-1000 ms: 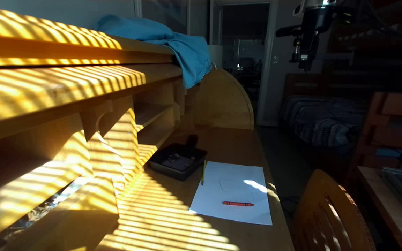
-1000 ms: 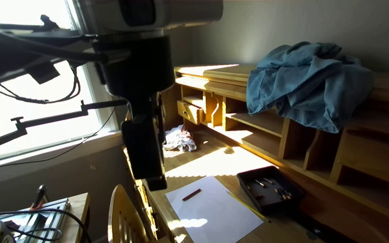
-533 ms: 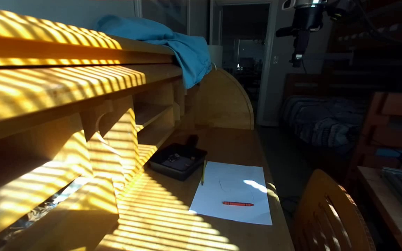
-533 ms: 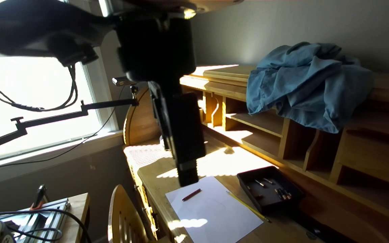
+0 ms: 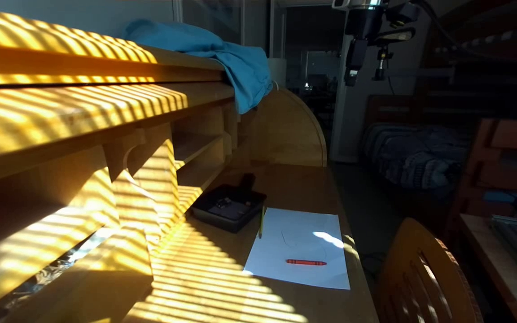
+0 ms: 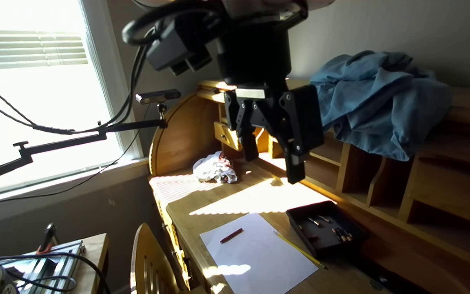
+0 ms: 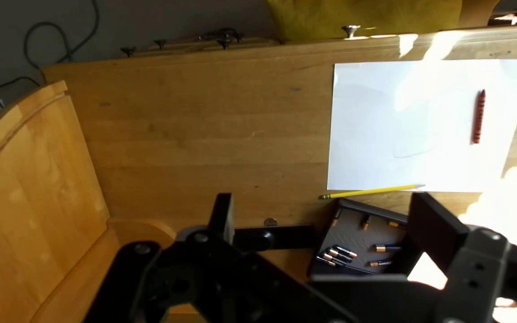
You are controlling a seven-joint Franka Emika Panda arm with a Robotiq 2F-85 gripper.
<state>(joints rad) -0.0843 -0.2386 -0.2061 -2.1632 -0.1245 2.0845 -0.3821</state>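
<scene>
1. Black tray (image 7: 359, 237), 1: well below the gripper (image 6: 273, 162).
2. Batteries (image 7: 386, 247), at least 8 visible: inside that tray.
3. White paper (image 7: 375, 130), 1; red crayon (image 7: 479, 117), 1, atop it; yellow pencil (image 7: 373, 192), 1, along the paper's edge: also below.
4. Arm (image 6: 259, 6), 1: high over the desk (image 7: 213, 134); gripper fingers, 2, spread wide, pointing down.

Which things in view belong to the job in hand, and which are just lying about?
Probably the job, seen past the open, empty jaws in the wrist view:
black tray
batteries inside it
yellow pencil
white paper
red crayon on the paper

Probably just lying about:
blue cloth draped over the top of the desk
crumpled white bundle
chair
</scene>
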